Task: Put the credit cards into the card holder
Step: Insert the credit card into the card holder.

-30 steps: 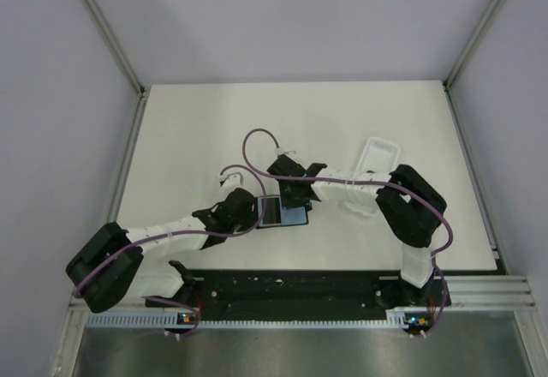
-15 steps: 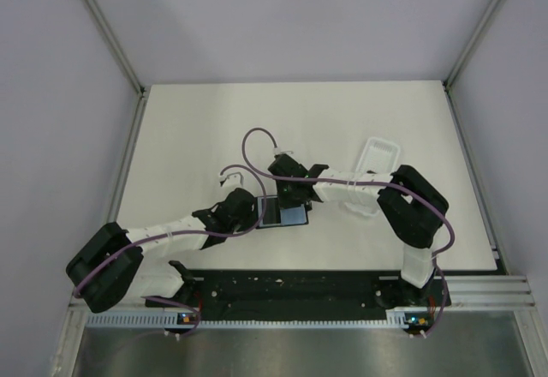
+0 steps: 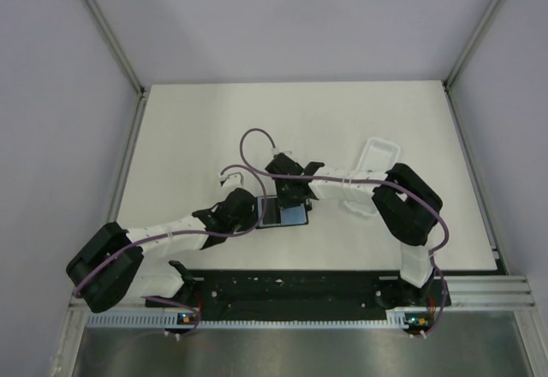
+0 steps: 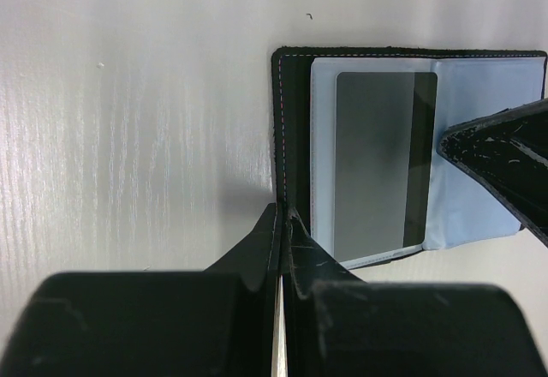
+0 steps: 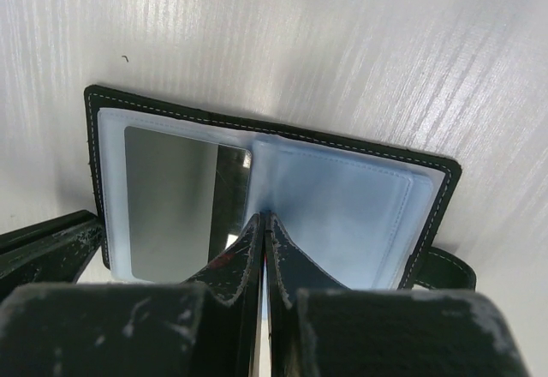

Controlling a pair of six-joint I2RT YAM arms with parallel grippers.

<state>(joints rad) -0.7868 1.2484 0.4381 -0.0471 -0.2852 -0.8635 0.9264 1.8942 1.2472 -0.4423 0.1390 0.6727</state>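
The card holder lies open on the table between both arms, its blue-grey lining facing up. One credit card, grey and shiny with a dark stripe, lies in the holder's left half. My left gripper is shut, its tips resting on the holder's black outer edge. My right gripper is also shut, and its tips press on the lining near the middle fold, next to the card. In the top view the left gripper and right gripper are apart, the left at the holder's left edge and the right over its middle.
A long white plastic tray lies on the table behind the right arm, which partly covers it. The white table is bounded by metal rails and grey walls. Purple cables loop above both wrists.
The right arm has shifted slightly to the left. The holder, the card and the left arm stay where they were.
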